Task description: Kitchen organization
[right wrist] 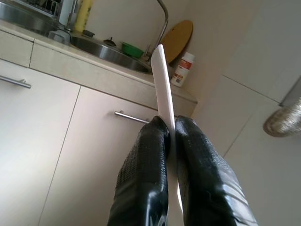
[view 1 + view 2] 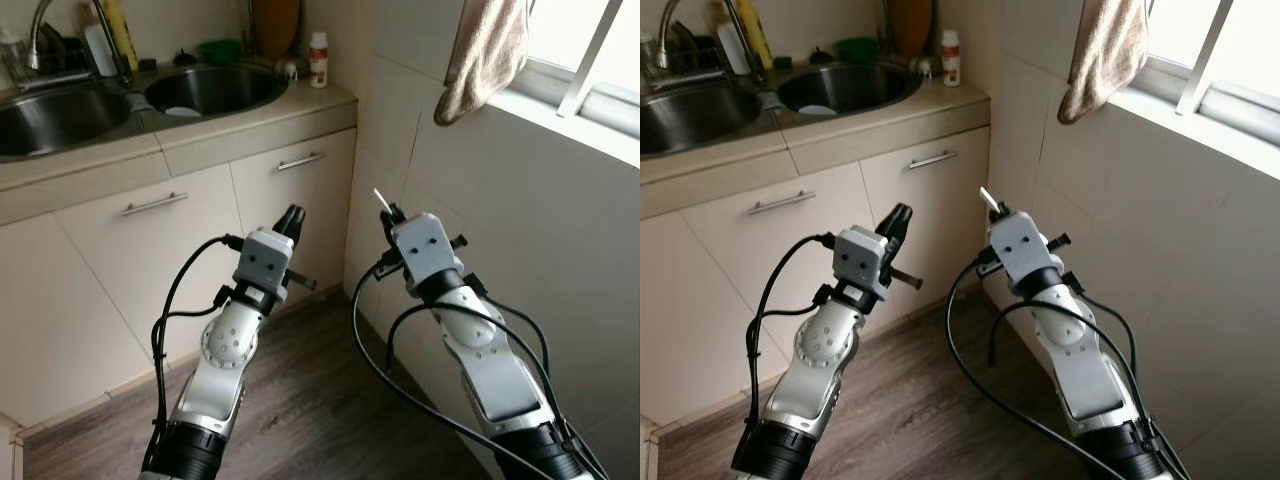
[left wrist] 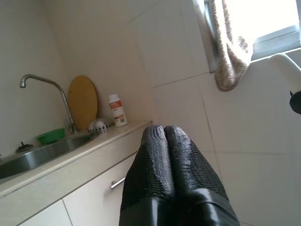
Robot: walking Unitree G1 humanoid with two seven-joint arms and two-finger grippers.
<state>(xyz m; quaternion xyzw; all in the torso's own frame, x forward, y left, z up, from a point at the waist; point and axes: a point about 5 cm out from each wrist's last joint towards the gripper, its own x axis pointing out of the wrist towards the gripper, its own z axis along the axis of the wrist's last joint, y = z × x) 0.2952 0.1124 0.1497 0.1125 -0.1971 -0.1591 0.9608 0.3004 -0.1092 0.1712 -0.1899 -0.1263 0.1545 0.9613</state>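
Kitchen cabinets point(image 2: 150, 230) | left gripper point(image 3: 165, 134) fingers pressed together | right gripper point(image 1: 170, 127) pinching white strip point(image 1: 163, 89)

Head stereo pair: faces forward-down, mid-range, over both arms toward steel double sink point(image 2: 200, 90). Wrist cameras: close, along fingers, upward; share round wooden board point(image 3: 83, 101).

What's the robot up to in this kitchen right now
The robot stands by the sink counter with both arms raised in front of the cabinets. Its right gripper is shut on a thin white flat piece, which sticks out past the fingertips. Its left gripper is shut with nothing in it. A white bottle and a round wooden board sit by the sink, and a towel hangs at the window.
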